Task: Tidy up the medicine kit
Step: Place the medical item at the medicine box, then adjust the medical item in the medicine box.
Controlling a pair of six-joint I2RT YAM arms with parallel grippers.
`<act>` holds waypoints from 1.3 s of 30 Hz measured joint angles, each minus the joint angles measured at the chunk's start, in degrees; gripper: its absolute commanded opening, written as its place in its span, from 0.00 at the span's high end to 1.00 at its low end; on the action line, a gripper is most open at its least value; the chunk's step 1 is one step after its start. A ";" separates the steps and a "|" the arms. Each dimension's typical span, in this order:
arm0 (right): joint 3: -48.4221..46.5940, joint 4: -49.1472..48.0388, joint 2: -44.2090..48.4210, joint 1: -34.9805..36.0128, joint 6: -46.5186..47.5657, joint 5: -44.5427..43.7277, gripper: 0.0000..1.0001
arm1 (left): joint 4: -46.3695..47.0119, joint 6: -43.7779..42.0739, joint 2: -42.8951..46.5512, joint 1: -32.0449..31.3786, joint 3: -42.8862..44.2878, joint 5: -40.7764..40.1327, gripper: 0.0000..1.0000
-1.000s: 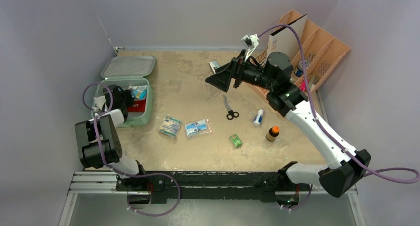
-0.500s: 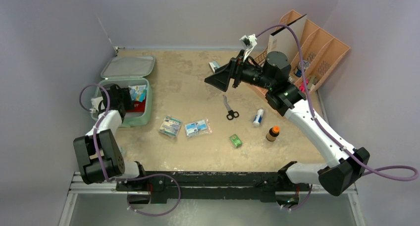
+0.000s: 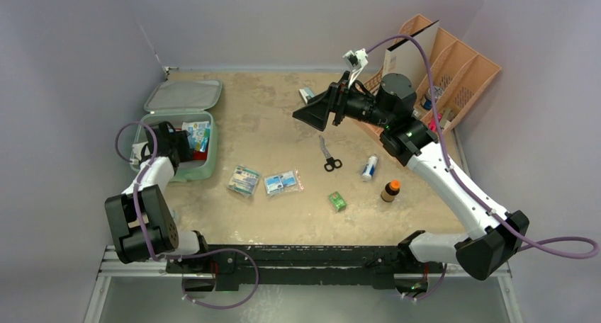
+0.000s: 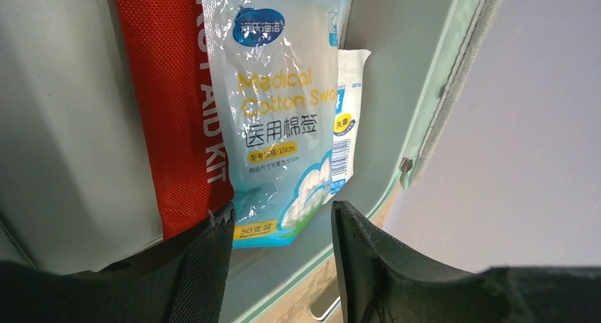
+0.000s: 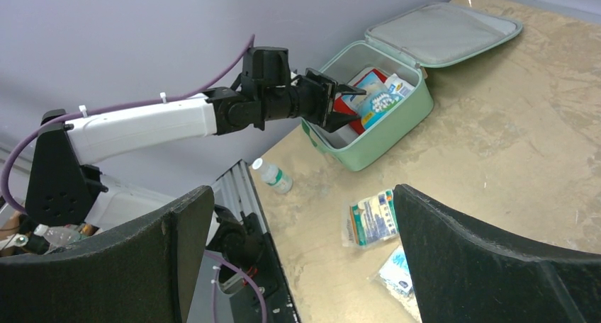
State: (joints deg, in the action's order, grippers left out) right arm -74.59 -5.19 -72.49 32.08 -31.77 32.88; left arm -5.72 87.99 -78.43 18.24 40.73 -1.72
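The medicine kit (image 3: 204,170) is a mint-green case lying open at the table's left, its lid (image 3: 183,95) flat behind it. Inside lie a red pouch (image 4: 170,110), a blue cotton swab packet (image 4: 283,110) and a small white packet (image 4: 349,125). My left gripper (image 4: 282,238) hovers over the kit's tray (image 4: 425,125), open, the swab packet's lower edge just beyond its fingertips and nothing between them. My right gripper (image 3: 308,117) hangs high over the table's middle, open wide and empty, looking toward the kit (image 5: 386,135).
On the table lie two flat packets (image 3: 244,180) (image 3: 283,182), scissors (image 3: 327,155), a green box (image 3: 337,200), a white tube (image 3: 369,168) and a brown bottle (image 3: 390,190). A peach organizer (image 3: 453,68) stands at the back right. A small bottle (image 5: 273,176) lies near the kit's near corner.
The left gripper's jaws have parted over the kit and the left arm's elbow has swung toward the near edge. The right arm has barely moved.
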 measured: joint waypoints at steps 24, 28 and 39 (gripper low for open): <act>0.09 5.05 0.02 0.07 -0.26 -5.46 0.01 | 5.03 -8.92 -6.91 -1.79 5.57 1.57 0.43; 0.63 11.08 0.02 0.07 -0.63 -11.69 0.01 | 1.51 -11.23 -4.04 -1.79 5.57 2.43 0.41; 4.33 33.53 1.22 0.07 -8.90 -42.14 0.01 | -7.85 -34.42 5.66 -2.43 14.80 11.26 0.30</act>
State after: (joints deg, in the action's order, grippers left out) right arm -70.26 28.34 -71.26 32.14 -40.66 -9.26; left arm -13.56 53.56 -72.77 15.81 55.53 9.54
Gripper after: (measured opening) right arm 0.987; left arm 0.693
